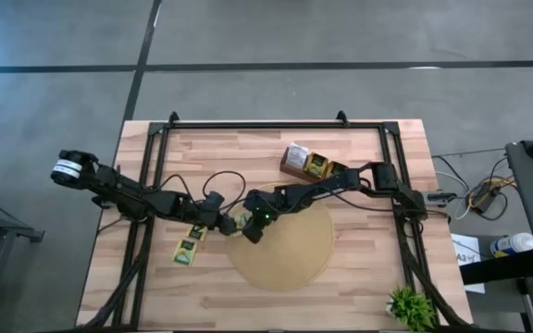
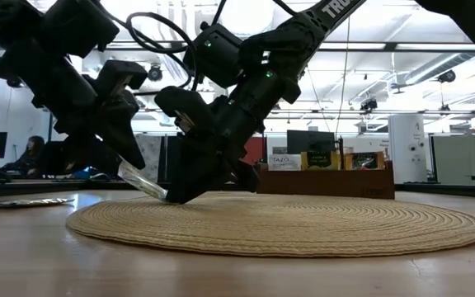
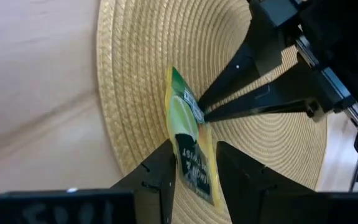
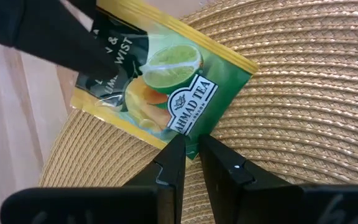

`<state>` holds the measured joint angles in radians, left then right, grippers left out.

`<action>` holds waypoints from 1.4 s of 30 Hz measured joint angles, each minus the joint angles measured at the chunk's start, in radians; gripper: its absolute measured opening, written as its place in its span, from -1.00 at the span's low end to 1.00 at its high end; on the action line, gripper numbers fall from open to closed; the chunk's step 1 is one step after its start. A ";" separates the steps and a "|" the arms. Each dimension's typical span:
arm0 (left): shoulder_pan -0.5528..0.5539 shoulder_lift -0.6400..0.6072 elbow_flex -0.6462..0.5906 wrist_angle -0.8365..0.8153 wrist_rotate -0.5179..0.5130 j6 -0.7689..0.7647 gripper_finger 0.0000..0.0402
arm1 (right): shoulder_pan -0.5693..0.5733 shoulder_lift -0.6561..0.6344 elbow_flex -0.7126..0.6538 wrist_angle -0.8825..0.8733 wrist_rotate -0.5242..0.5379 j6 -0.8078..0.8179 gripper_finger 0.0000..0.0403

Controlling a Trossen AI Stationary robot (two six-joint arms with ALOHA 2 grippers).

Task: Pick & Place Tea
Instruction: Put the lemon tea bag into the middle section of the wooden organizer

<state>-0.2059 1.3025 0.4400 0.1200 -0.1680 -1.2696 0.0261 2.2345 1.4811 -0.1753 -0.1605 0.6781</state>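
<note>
A yellow-and-green tea sachet (image 4: pixel 166 68) hangs between both grippers over the left rim of the round tan mat (image 1: pixel 294 254). My left gripper (image 3: pixel 194 152) comes from the table's left and is closing on it. My right gripper (image 4: pixel 191 144) reaches in from the right and is shut on it. In the low view the sachet (image 2: pixel 143 183) slants, its lower end at the mat's rim. A second yellow-green sachet (image 1: pixel 190 245) lies flat on the wood left of the mat. More sachets stand in the brown wooden box (image 1: pixel 311 166). My left gripper is closing on the sachet's dark green printed end (image 3: pixel 197 177) between its two fingers, coming from the table's left and slanting down. The sachet stands on edge in the hold, tilted. My right gripper pinches the corner by the white logo (image 4: pixel 190 138) with its fingertips (image 4: pixel 174 155), coming from the right and slanting down.
The wooden box (image 2: pixel 324 177) sits at the far side of the table beyond the mat. A small green plant (image 1: pixel 410 307) stands at the near right corner. Black frame rails (image 1: pixel 151 176) run along the table's left, right and far sides. Bare wood (image 1: pixel 155 296) lies near the left front.
</note>
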 joint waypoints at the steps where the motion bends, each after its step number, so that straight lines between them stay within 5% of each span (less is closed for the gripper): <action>1: 0.000 0.000 0.000 0.000 0.004 -0.002 -0.45 | 0.000 0.000 0.000 0.000 0.002 0.000 -0.73; 8: -0.001 0.000 -0.001 0.000 0.046 0.002 -0.50 | 0.000 0.000 0.000 0.001 0.003 0.002 -0.73; 16: -0.001 0.001 0.000 -0.003 0.042 0.029 -0.95 | 0.000 0.000 -0.001 0.017 0.002 0.003 -0.73; 22: -0.001 0.001 0.033 -0.002 0.022 0.102 -0.99 | 0.000 -0.002 0.010 0.040 0.002 -0.019 -0.73; 26: 0.000 0.001 0.079 -0.074 0.017 0.182 -0.99 | 0.000 -0.040 0.028 -0.001 0.021 -0.130 -0.73; 31: 0.001 0.000 0.190 -0.351 0.018 0.303 -1.00 | 0.000 -0.127 0.050 -0.134 0.072 -0.289 -0.73; 34: 0.001 0.000 0.266 -0.471 0.019 0.411 -1.00 | 0.002 -0.180 0.050 -0.172 0.020 -0.445 -0.73; 42: 0.002 0.000 0.415 -0.527 0.009 0.716 -1.00 | 0.023 -0.316 0.052 -0.197 0.006 -0.710 -0.73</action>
<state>-0.2043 1.3029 0.8547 -0.4074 -0.1591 -0.5534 0.0486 1.9183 1.5330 -0.3718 -0.1546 -0.0324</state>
